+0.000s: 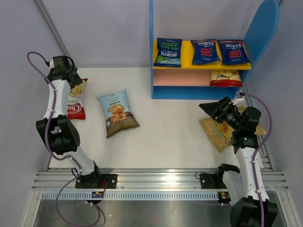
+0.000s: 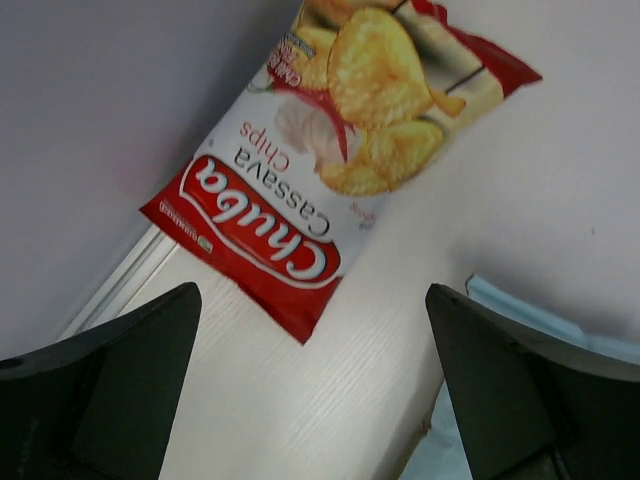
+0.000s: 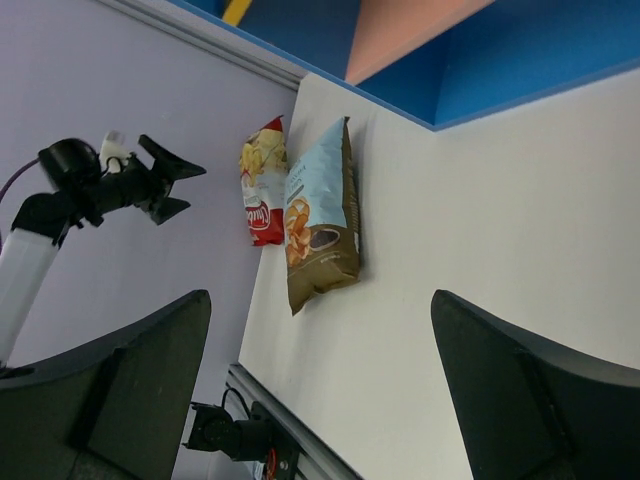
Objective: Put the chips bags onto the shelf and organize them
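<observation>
The shelf (image 1: 262, 33) stands at the back right. Three dark blue Burts bags (image 1: 205, 51) lie on its yellow board, and a red-white Chuba bag (image 1: 225, 78) lies on the pink board. A second Chuba bag (image 1: 75, 105) lies flat at the far left; my left gripper (image 1: 74, 83) hovers open and empty over it, and its wrist view shows the bag (image 2: 330, 150) ahead of the open gripper (image 2: 312, 300). The light blue-brown cassava bag (image 1: 117, 112) lies mid-left. The tan-gold bag (image 1: 211, 128) lies right, partly under my right gripper (image 1: 211, 108), which is open and empty (image 3: 320, 297).
The right wrist view looks left across the white table to the cassava bag (image 3: 320, 215), the Chuba bag (image 3: 262, 185), the left arm (image 3: 95, 185) and the shelf's blue base (image 3: 520, 50). Grey walls close in on the left, back and right. An aluminium rail (image 1: 156, 178) runs along the near edge.
</observation>
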`<state>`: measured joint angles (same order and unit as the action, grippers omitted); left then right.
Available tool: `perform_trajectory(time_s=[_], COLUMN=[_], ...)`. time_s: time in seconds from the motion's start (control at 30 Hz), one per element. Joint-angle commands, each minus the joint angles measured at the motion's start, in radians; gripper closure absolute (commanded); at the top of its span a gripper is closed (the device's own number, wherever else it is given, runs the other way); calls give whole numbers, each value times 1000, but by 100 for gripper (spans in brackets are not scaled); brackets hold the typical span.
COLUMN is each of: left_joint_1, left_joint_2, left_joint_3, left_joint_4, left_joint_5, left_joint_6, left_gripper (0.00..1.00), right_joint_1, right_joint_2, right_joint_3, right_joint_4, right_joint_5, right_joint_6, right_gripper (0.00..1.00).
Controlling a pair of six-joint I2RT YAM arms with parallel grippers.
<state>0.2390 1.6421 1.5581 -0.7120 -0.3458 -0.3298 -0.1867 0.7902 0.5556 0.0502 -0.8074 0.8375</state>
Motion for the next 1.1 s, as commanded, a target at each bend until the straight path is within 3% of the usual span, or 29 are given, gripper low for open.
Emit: perform_trajectory(time_s=[0.0, 0.13, 0.17, 0.3, 0.43, 0.57, 0.63, 0.77, 0.9, 1.07], left_joint_1=[-15, -18, -20, 16, 121, 157, 161, 160, 123, 48], left_joint_2=[122, 393, 451, 599, 539, 449, 447, 499, 461, 401], left_joint_3=[219, 455, 574, 695, 513, 271, 202, 201, 128, 66], left_joint_4=[-22, -130, -185, -251, -100, 171, 216, 227, 305, 336], left_joint_5=[-104, -214, -232, -273, -46, 195, 293, 441, 496, 430], left_joint_6=[-15, -8, 9, 43, 55, 139, 155, 109, 35, -88], left_gripper=[1, 1, 1, 1, 1, 1, 1, 1, 1, 1], right_joint_1=[7, 7, 7, 9, 9, 9, 12, 10, 10, 12], right_joint_2=[-52, -66, -68, -75, -82, -69, -59, -59, -60, -68], right_joint_3=[-9, -11, -11, -23, -26, -33, -36, -42, -36, -34], right_joint_4=[69, 45, 40, 45, 50, 88, 97, 105, 88, 77], right_joint_5=[-21, -3, 5, 7, 2, -30, -35, -29, -19, -16], right_joint_6=[-3, -24, -28, -31, -31, -11, -6, -5, -20, -28], right_gripper=[0, 0, 1, 0, 0, 1, 1, 1, 1, 1])
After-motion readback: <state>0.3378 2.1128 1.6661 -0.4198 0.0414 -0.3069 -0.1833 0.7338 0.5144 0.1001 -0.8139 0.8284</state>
